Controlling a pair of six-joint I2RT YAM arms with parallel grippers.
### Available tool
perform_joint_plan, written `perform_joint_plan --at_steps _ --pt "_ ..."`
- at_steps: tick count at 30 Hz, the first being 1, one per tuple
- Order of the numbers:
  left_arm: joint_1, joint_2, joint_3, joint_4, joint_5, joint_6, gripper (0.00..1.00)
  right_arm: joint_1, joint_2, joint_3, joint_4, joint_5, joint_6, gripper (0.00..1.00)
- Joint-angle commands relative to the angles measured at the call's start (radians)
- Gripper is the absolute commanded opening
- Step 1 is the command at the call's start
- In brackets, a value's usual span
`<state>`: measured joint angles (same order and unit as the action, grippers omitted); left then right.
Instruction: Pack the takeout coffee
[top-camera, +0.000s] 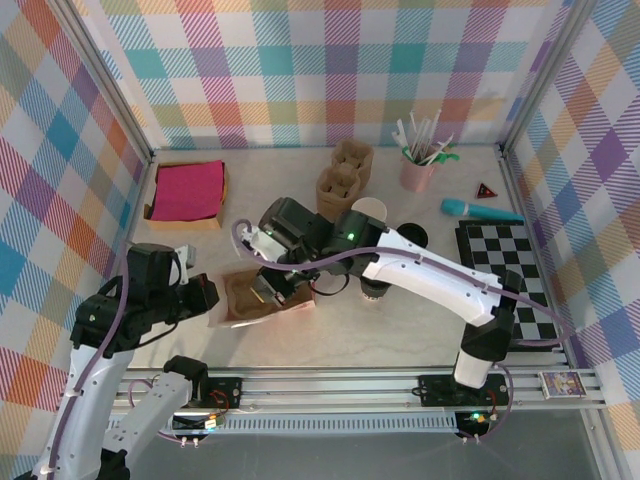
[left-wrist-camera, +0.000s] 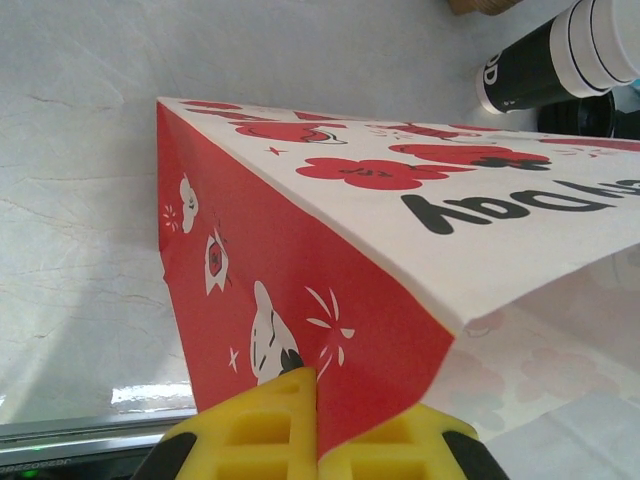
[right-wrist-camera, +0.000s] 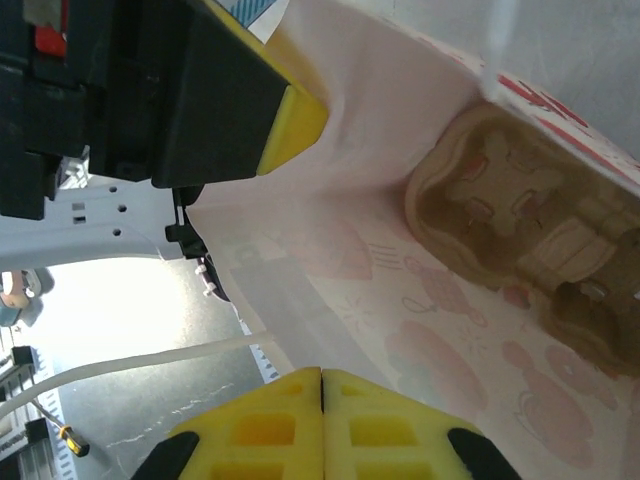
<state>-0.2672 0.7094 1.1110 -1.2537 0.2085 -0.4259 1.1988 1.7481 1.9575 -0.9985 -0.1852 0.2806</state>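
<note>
The takeout coffee (top-camera: 376, 291) stands on the desk (top-camera: 400, 335) at about 3 o'clock of the paper bag (top-camera: 236, 300), near it but apart. Its dark lower band shows below the right arm, which hides its upper part. The left pincer (left-wrist-camera: 320, 420), at the bag's 9 o'clock, is clenched on a red-printed corner fold of the bag. The right pincer (right-wrist-camera: 322, 400), at the bag's 1 o'clock side, has its yellow pads (right-wrist-camera: 250, 430) pressed together on nothing, over the bag's open mouth, and a moulded cardboard cup carrier (right-wrist-camera: 520, 215) lies inside.
</note>
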Motion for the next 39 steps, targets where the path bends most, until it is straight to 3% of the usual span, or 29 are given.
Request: perform_joint_plan --at_steps 1,17,22,27,32,39 --pt "-0.009 0.013 0.010 -0.050 0.012 0.003 0.00 0.005 0.033 -0.010 0.044 -0.012 -0.066 0.08" --pt "-0.009 0.045 0.014 0.002 0.100 -0.104 0.00 0.005 0.244 -0.007 0.211 0.096 -0.113 0.00" --pt "-0.009 0.100 0.058 -0.047 0.081 -0.103 0.00 0.005 0.149 -0.153 0.335 0.200 -0.112 0.00" --pt "-0.009 0.101 0.055 -0.055 0.065 -0.123 0.00 0.002 0.083 -0.150 0.331 0.259 -0.116 0.00" --pt "-0.009 0.121 0.054 -0.069 0.049 -0.123 0.00 0.002 0.031 -0.172 0.357 0.216 -0.141 0.02" --pt "-0.009 0.164 0.072 -0.060 0.059 -0.116 0.00 -0.013 -0.003 -0.296 0.383 0.121 -0.306 0.03"
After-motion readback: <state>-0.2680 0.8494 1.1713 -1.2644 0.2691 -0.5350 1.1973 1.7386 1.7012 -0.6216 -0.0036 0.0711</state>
